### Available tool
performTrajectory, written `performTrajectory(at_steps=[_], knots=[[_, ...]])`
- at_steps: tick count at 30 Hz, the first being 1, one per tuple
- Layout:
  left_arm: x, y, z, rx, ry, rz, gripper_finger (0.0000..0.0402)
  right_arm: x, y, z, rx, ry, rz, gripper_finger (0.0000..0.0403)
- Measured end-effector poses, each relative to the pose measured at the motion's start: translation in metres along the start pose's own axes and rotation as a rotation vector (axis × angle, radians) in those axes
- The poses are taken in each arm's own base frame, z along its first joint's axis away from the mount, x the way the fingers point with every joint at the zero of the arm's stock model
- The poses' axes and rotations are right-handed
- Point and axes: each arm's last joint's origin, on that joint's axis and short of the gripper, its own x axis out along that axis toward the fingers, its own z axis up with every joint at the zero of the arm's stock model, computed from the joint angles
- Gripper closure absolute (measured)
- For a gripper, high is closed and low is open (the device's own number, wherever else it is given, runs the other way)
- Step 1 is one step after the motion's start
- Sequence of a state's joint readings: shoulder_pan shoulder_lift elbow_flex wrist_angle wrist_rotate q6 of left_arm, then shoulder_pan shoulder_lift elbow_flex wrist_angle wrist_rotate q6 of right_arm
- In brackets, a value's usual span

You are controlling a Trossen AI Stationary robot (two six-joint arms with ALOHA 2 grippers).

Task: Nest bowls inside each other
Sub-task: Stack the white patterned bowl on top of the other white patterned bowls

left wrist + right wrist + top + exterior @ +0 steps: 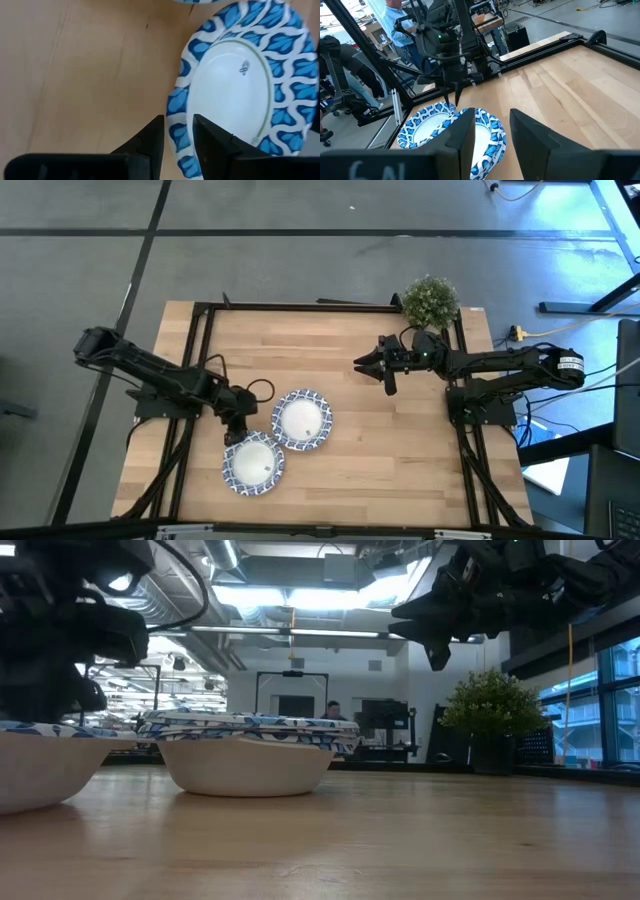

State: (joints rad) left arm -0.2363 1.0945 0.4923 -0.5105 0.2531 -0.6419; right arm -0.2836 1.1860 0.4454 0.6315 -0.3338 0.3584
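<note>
Fingers [152, 137] of the left gripper [175, 135] straddle the near bowl's [253, 464] patterned rim, slightly apart, likely to lift it; right gripper [372, 364] hovers open beyond the second bowl [302, 419].

- Bowls [301, 420]: white centres; rims carry a blue-and-white leaf-like pattern; undersides plain white.
- Bowl nearest the left gripper [176, 145]: thin green ring and small dark mark inside the white centre.
- Bench [400, 440]: light wood planks, black frame.
- Plant [430, 301]: green.
- Fingers [150, 145]: black.
</note>
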Motion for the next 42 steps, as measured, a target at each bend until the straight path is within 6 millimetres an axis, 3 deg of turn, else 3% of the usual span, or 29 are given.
performTrajectory(at_steps=[13, 28, 32, 39, 42], knots=[[0.018, -0.002, 0.008, 0.039, 0.039, -0.044, 0.0305, 0.001, 0.004, -0.002, -0.002, 0.008, 0.019, 0.0279], [0.021, -0.007, 0.003, 0.023, 0.070, -0.063, 0.0307, 0.001, 0.004, -0.002, -0.002, 0.007, 0.018, 0.0279], [0.021, -0.008, 0.002, 0.024, 0.071, -0.060, 0.0324, 0.001, 0.004, -0.002, -0.002, 0.007, 0.018, 0.0279], [0.021, -0.009, 0.002, 0.029, 0.073, -0.063, 0.0393, 0.001, 0.004, -0.002, -0.002, 0.007, 0.018, 0.0279], [0.021, -0.009, 0.002, 0.029, 0.072, -0.063, 0.0394, 0.001, 0.004, -0.002, -0.002, 0.007, 0.018, 0.0279]])
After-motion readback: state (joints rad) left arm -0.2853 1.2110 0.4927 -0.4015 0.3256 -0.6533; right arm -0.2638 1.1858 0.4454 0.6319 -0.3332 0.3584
